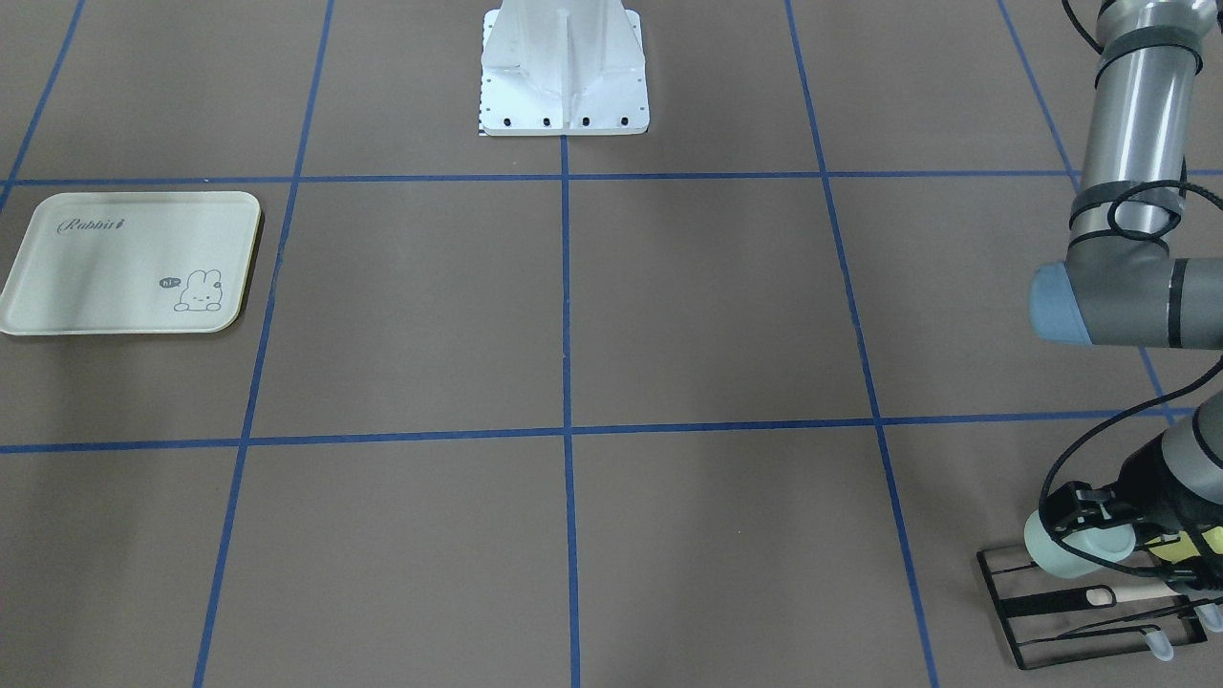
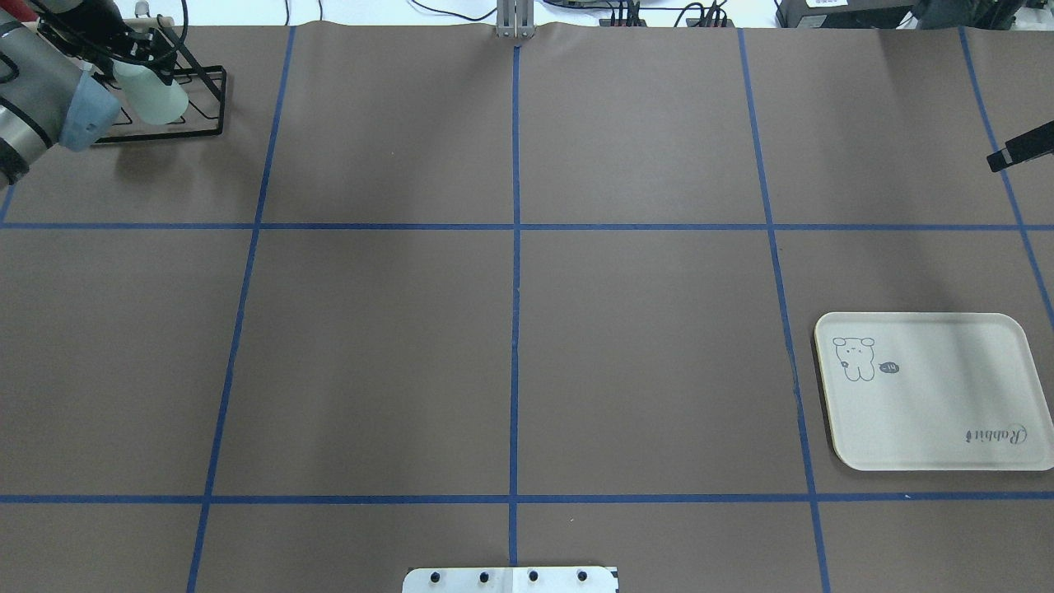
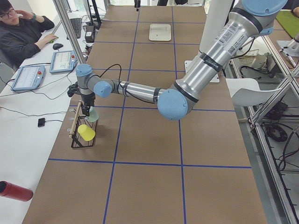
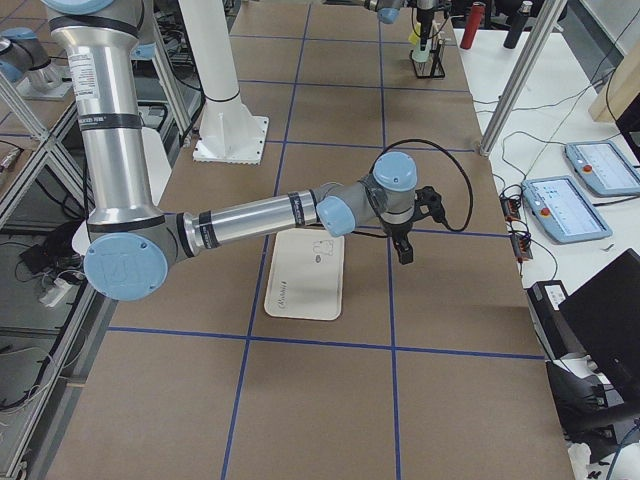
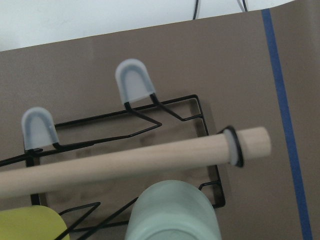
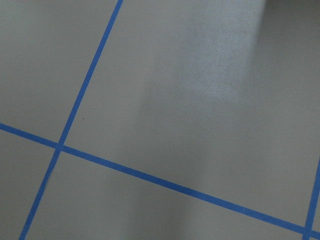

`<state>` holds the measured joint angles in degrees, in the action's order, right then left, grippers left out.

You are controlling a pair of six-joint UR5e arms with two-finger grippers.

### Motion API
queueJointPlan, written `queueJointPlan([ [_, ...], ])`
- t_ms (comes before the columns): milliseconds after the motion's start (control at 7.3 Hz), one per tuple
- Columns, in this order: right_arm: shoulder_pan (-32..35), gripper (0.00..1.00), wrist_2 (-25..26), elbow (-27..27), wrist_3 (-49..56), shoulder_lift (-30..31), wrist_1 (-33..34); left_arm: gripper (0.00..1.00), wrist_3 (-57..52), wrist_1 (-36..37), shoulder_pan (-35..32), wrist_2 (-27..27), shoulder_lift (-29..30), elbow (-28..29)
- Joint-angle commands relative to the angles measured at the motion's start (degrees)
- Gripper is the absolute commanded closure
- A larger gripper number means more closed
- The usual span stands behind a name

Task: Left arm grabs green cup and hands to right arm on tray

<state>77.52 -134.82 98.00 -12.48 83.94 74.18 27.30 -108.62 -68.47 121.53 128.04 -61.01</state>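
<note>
"Two cups sit on the black wire rack [image 2: 202, 107] at the desk's far left corner," says one operator. "The left gripper [image 1: 1089, 516] straddles the green cup [image 1: 1075, 551], with the yellow cup [image 3: 86, 132] just beside it. The pads do not press it yet."

"Then it should squeeze mid-body," the other replies, "and draw the cup off along its tilt, clear of the wooden dowel [image 5: 125, 162], before swinging right. A sideways tug would likely drag the rack."

"And the receiver?"

"The right gripper [image 2: 1019, 150] hovers over bare desk, farther out than the tray [image 2: 930, 445] — it is fully open. The tray lies near right, well apart from the cup, so a firm hold matters."
</note>
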Motion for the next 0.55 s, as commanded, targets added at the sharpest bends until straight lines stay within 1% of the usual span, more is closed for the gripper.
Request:
queueJointPlan([
  [0,0.0,0.01,0.0,0.0,0.0,0.0,0.0,0.55,0.0,0.1,-0.4,-0.1,0.0,-0.2],
  [274,0.0,0.01,0.0,0.0,0.0,0.1,0.0,0.86,0.0,0.2,-1.6,0.0,0.0,-0.7],
  [411,0.0,0.01,-0.1,0.1,0.0,0.0,0.0,0.96,0.0,0.3,-1.8,0.0,0.0,-1.5],
])
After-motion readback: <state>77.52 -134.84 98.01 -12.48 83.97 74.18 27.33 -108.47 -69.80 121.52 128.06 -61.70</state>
